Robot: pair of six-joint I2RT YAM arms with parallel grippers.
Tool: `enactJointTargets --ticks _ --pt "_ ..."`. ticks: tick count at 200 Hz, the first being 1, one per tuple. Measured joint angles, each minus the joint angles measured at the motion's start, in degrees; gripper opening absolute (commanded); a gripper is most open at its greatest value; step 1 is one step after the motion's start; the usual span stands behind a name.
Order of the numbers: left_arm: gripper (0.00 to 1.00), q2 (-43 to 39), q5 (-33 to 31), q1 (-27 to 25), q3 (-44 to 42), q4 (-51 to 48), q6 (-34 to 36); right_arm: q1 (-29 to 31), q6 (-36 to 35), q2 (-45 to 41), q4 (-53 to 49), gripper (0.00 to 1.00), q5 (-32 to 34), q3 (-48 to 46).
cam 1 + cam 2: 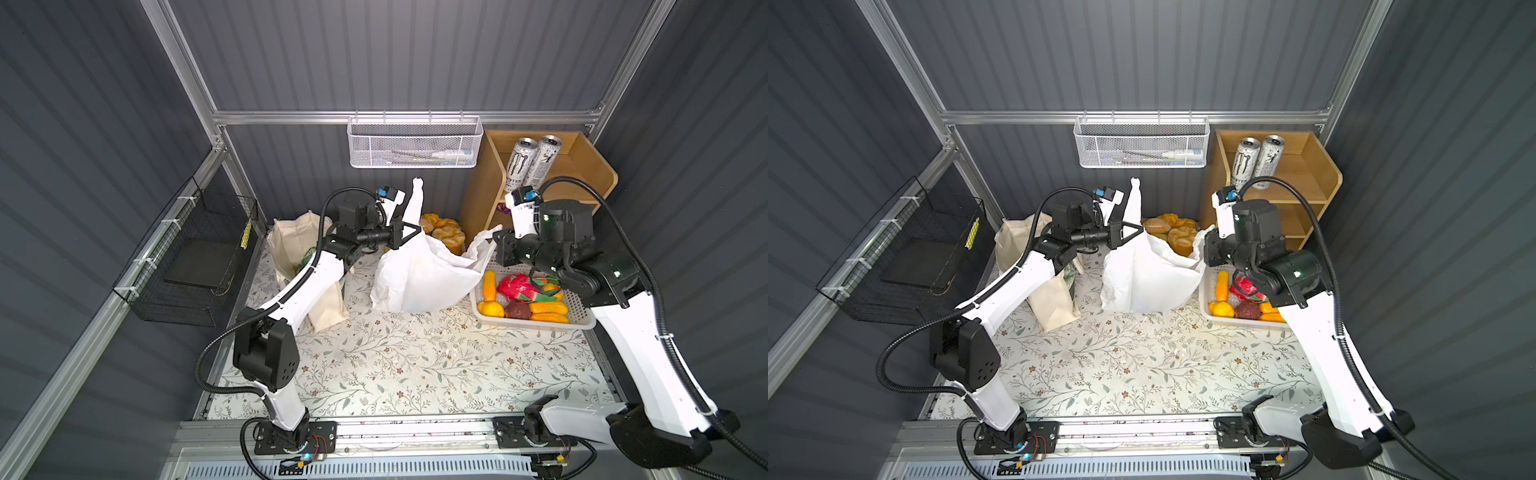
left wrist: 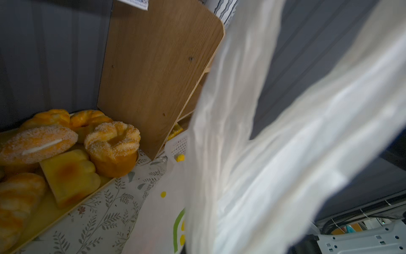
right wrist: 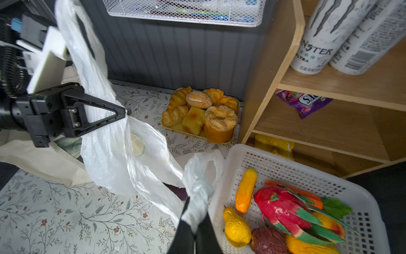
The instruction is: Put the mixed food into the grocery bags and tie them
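The white plastic grocery bag (image 1: 419,278) stands on the floral mat in both top views, its mouth stretched between my two grippers. My left gripper (image 1: 415,231) is shut on one handle, whose loop sticks up above it (image 1: 417,195). My right gripper (image 3: 196,210) is shut on the other handle, twisted into a cord (image 3: 198,187). The cream canvas tote (image 1: 291,245) stands behind my left arm. Toy produce, the mixed food, lies in a white basket (image 3: 274,160): a red dragon fruit (image 3: 283,206), yellow pear (image 3: 237,228) and orange piece (image 3: 246,189). In the left wrist view, bag plastic (image 2: 263,154) hides the jaws.
A tray of bread rolls (image 1: 442,230) sits at the back wall behind the plastic bag. The wooden shelf (image 1: 482,199) holds two cans (image 1: 534,162), a purple packet (image 3: 303,102) and a yellow packet (image 3: 274,145). A white mesh basket (image 1: 415,143) and a black wire basket (image 1: 195,266) hang on the walls.
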Motion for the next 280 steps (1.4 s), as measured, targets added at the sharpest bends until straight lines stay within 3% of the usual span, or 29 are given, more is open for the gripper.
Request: enactJointTargets --ticks 35,57,78,111,167,222,280 --pt "0.0 0.6 -3.7 -1.4 0.0 -1.8 0.9 8.1 -3.8 5.4 -4.0 0.0 7.1 7.9" --pt "0.0 0.6 -6.4 -2.6 0.1 -3.5 2.2 8.8 -5.5 7.5 -5.0 0.0 9.0 8.7" --pt "0.0 0.9 -3.8 -3.0 0.8 -6.0 4.7 8.8 -7.5 9.2 -5.2 0.0 8.8 8.7" --pt "0.0 5.1 4.2 -3.0 7.9 -11.9 9.7 8.4 -12.7 11.3 -4.9 0.0 2.2 8.8" --pt "0.0 8.6 16.1 -3.0 10.4 -18.6 17.1 8.1 -20.0 18.2 -5.2 0.0 -12.1 14.4" --pt "0.0 9.5 23.2 -3.0 14.2 -28.9 27.4 5.6 -21.4 21.5 -4.6 0.0 -16.1 14.9" --pt "0.0 9.5 24.6 -3.0 14.3 -33.9 32.6 4.9 -20.8 21.3 -3.6 0.0 -18.1 13.0"
